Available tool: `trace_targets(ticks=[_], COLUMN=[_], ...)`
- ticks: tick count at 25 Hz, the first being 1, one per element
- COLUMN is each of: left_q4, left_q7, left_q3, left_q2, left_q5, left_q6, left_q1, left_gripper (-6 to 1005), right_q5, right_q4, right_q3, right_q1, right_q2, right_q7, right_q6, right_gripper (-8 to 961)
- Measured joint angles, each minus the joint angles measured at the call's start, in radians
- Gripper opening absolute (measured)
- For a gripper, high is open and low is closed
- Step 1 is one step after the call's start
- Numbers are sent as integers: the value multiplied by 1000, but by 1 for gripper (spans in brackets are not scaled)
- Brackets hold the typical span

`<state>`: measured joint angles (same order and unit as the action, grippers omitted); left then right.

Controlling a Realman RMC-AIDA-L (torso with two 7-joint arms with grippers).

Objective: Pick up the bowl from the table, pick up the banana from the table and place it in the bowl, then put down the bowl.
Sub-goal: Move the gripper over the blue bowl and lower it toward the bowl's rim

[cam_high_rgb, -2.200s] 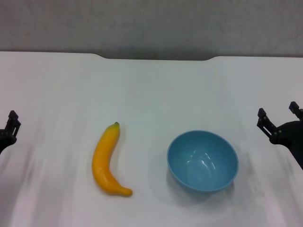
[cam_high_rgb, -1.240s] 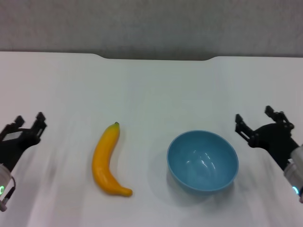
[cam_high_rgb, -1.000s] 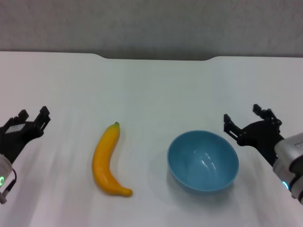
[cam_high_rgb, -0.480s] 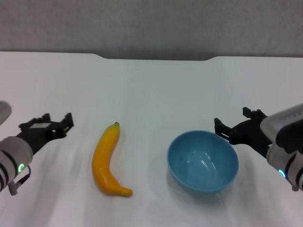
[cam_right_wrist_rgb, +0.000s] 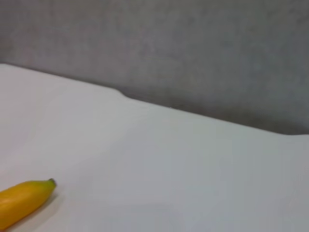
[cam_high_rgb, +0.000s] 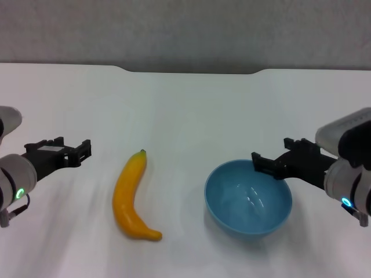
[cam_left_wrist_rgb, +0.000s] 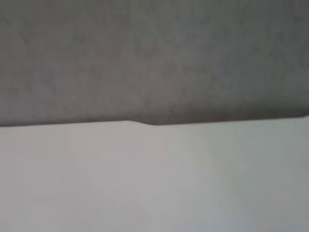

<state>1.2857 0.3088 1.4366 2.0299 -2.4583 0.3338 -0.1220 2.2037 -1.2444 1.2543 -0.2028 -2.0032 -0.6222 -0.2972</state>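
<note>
We see the bowl point(cam_high_rgb: 248, 197) empty on the counter point(cam_high_rgb: 185, 110), banana point(cam_high_rgb: 131, 194) beside it. Right gripper point(cam_high_rgb: 278, 155) jaws apart at its rim; left gripper point(cam_high_rgb: 72, 149) jaws apart, left of the banana.

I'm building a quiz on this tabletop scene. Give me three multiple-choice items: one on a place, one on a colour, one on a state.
1. Where does the banana lie relative to the bowl?
A. inside it
B. on the robot's left of it
C. behind it

2. What colour is the bowl?
A. light blue
B. red
C. green

3. What is in the bowl?
A. the banana
B. a spoon
C. nothing

Answers: 1 B, the banana rests on the table apart from the bowl. 2 A, its glossy surface is light blue. 3 C, its inside shows bare.
</note>
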Motion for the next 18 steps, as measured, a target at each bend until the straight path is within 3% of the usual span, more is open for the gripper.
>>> trace_targets(ticks=[5,9,18], left_q4=[17,27,60], left_q7=[62,111,124], left_q3=[90,137,137], left_q2=[1,1,4], left_q5=[-6,-54,-246], left_q6=[190,275,341], left_q1=[-58,-100,-146], left_gripper=[615,616,615], right_q5=[4,32,46], right_q4=[-16,-18,-9], right_q3=[82,114,165], right_q1=[-45,-60,-111], right_q2=[0,0,0], right_q7=[5,8,18], right_q6=[-170,-217,-332], right_gripper=[882,882,882])
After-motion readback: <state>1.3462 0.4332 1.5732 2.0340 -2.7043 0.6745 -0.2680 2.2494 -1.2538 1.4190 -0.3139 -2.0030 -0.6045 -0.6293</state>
